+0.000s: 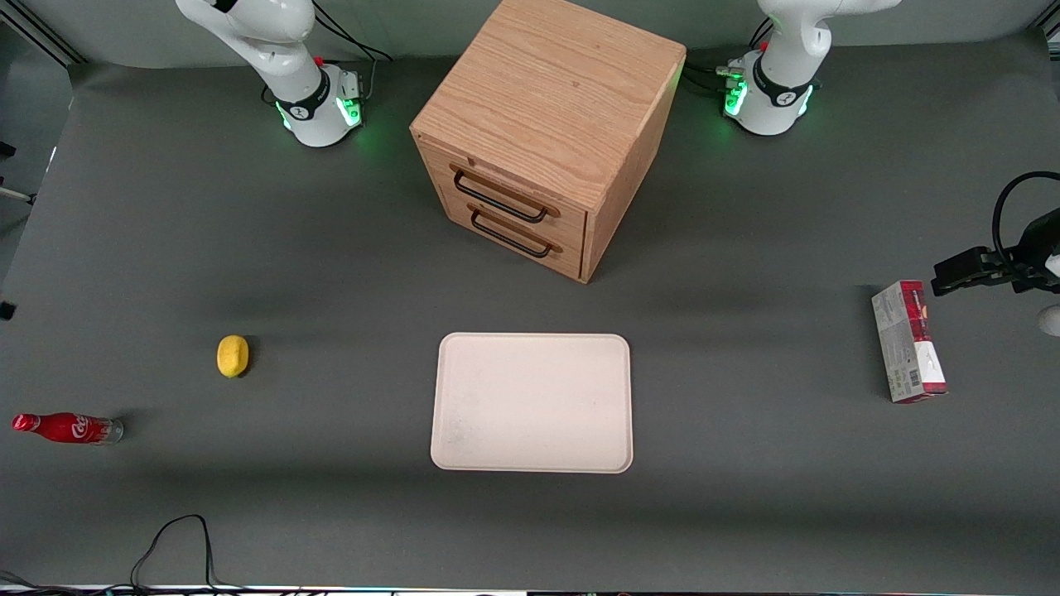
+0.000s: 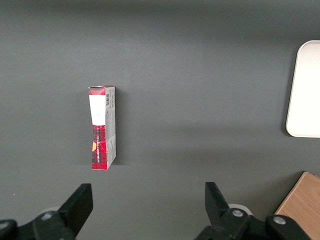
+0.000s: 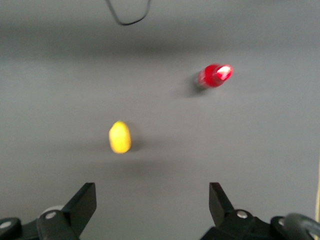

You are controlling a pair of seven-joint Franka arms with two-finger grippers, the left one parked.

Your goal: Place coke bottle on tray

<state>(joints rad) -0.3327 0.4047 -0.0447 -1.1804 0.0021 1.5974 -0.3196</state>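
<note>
Red coke bottle (image 3: 214, 75) on table, apart from open pincer (image 3: 152, 205)

Place: robot lab, tabletop test bench
Surface: wide dark grey matte table cover (image 1: 745, 497), plain, no household furniture around
Robots: two white arm bases with green status lights (image 1: 319, 108) bolted at the table edge farthest from the front camera
Wiring: loose black cable (image 1: 178, 538) at the near edge
Props: staged, spaced-out test items, e.g. light oak two-drawer wooden box (image 1: 546, 132)
</note>
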